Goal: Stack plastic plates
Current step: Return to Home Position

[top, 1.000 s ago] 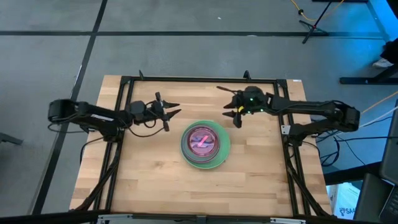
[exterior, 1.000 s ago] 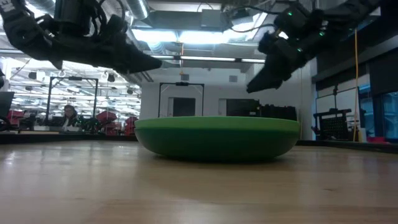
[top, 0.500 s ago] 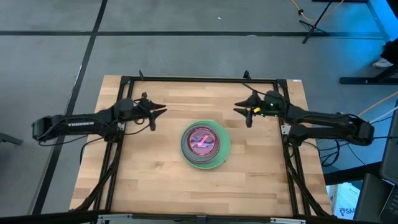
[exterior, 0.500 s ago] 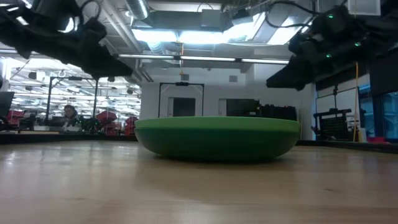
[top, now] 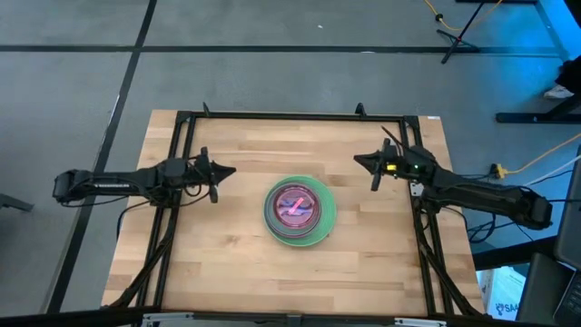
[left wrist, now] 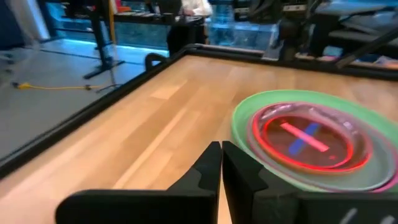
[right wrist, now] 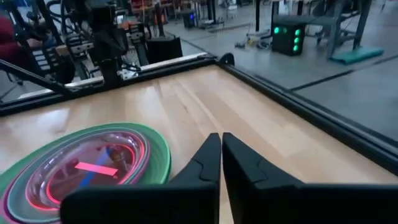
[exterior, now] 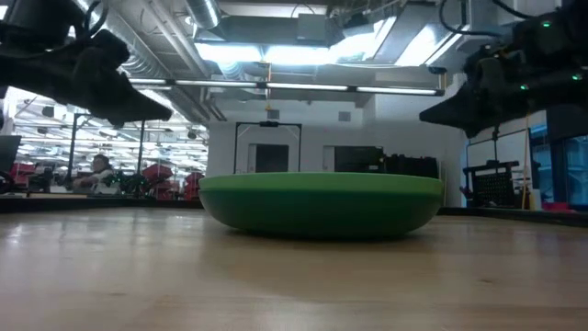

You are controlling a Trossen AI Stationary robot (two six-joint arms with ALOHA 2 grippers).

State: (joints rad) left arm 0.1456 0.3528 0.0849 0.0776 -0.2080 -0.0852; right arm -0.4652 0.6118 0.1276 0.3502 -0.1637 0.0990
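The plastic plates [top: 300, 211] sit in one nested stack at the middle of the wooden table [top: 227, 272], with a large green plate [top: 329, 221] at the bottom and a red-pink plate [top: 294, 205] on top; the left gripper [top: 227, 171] hangs above the table left of the stack, fingers pressed together and empty; the right gripper [top: 360, 162] hangs to its right, apart from it, fingers likewise closed on nothing

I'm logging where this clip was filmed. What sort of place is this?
Likely a robotics lab in an industrial hall: exposed ceiling ducts, a grey floor with taped lines, and a framed wooden table where the robot's left hand and right hand, both shut, flank the stacked plastic plates.
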